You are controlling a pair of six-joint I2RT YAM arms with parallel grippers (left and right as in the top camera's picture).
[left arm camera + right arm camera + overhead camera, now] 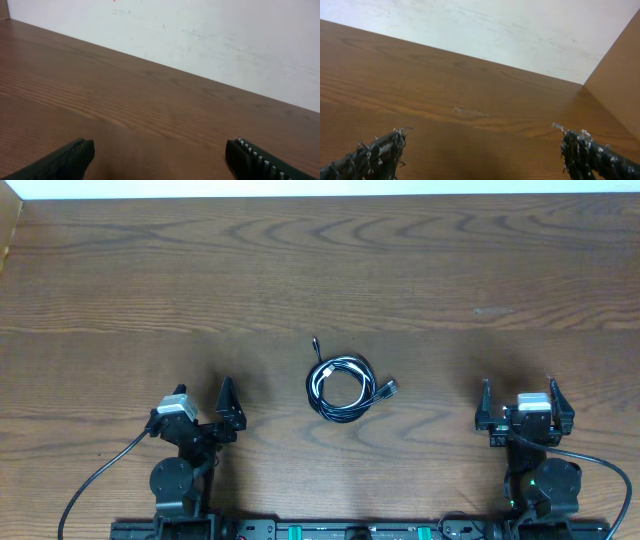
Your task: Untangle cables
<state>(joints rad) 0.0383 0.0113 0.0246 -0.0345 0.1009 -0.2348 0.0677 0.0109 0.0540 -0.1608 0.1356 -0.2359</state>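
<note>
The cables (pixel 340 387) lie as one small coiled bundle at the middle of the wooden table (pixel 320 270), black cords with one light grey cord in the loop. One plug end sticks out at the upper left (pixel 316 342), another at the right (pixel 391 388). My left gripper (pixel 226 402) is open and empty, left of the bundle near the front edge. My right gripper (pixel 520 402) is open and empty, right of the bundle. The wrist views show only open fingers (pixel 160 155) (pixel 480 150) over bare wood; the cables are out of view there.
A white wall (pixel 210 35) rises behind the table's far edge. A wooden side panel (pixel 620 85) stands at the table's right end. Thick black arm leads (pixel 95 480) (pixel 610 470) trail by both arm bases at the front.
</note>
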